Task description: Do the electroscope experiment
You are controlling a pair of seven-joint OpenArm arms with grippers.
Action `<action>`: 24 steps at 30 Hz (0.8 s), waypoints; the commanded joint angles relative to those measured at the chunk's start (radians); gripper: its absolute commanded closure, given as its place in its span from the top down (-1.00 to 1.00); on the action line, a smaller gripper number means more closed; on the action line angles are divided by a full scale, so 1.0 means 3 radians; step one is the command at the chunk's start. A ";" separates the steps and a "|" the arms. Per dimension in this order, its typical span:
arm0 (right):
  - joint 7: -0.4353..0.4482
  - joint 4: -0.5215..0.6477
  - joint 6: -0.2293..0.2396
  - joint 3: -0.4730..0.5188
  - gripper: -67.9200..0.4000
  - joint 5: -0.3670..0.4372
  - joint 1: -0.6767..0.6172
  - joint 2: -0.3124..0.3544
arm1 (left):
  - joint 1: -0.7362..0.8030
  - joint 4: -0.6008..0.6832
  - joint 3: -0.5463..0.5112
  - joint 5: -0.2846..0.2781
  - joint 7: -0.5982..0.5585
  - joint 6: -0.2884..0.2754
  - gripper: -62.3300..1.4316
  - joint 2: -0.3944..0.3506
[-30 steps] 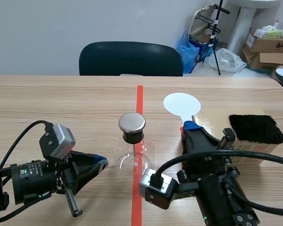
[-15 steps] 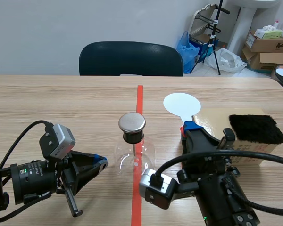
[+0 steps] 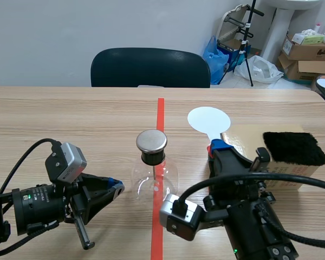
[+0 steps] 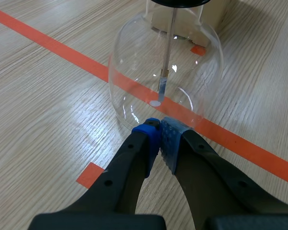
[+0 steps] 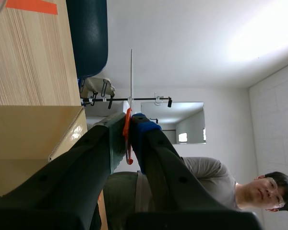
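Scene view: the glass electroscope flask (image 3: 153, 176) stands upright at the middle of the bench (image 3: 70, 119), on the orange-red tape line (image 3: 161, 114), and a round metal cap (image 3: 151, 140) tops its dark neck. The left end effector (image 3: 115, 188) lies low on the bench just beside the flask. Its two fingers are pressed together with nothing between them. In the left wrist view the blue pads of this end effector (image 4: 159, 132) meet just short of the flask's (image 4: 134, 72) base. A thin rod (image 4: 167, 48) hangs inside the glass, with a small leaf (image 4: 161, 86) at its lower end.

The right end effector (image 3: 219, 146) stands just beside the flask on its other side and pinches the handle of a white round paddle (image 3: 208, 119), whose disc reaches away from the robot. In the right wrist view the paddle (image 5: 131, 72) shows edge-on, and its orange handle (image 5: 128, 139) is clamped between the pads of that end effector (image 5: 127, 124).

A cardboard box (image 3: 249, 141) sits beside the right arm, with a black fur pad (image 3: 294, 147) lying on top. A dark chair (image 3: 150, 67) stands behind the bench.
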 commanded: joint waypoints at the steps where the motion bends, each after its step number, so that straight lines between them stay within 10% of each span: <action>1: 0.0056 0.0018 -0.0047 0.0004 -0.96 -0.0023 0.0039 0.0010 | -0.0011 0.0053 -0.0003 -0.0031 -0.0047 0.0006 -0.87 0.0008; 24: 0.1239 0.0018 -0.0047 0.0004 -0.96 -0.0024 0.0048 0.0010 | -0.0011 0.0053 -0.0003 -0.0031 -0.0047 0.0006 -0.87 0.0008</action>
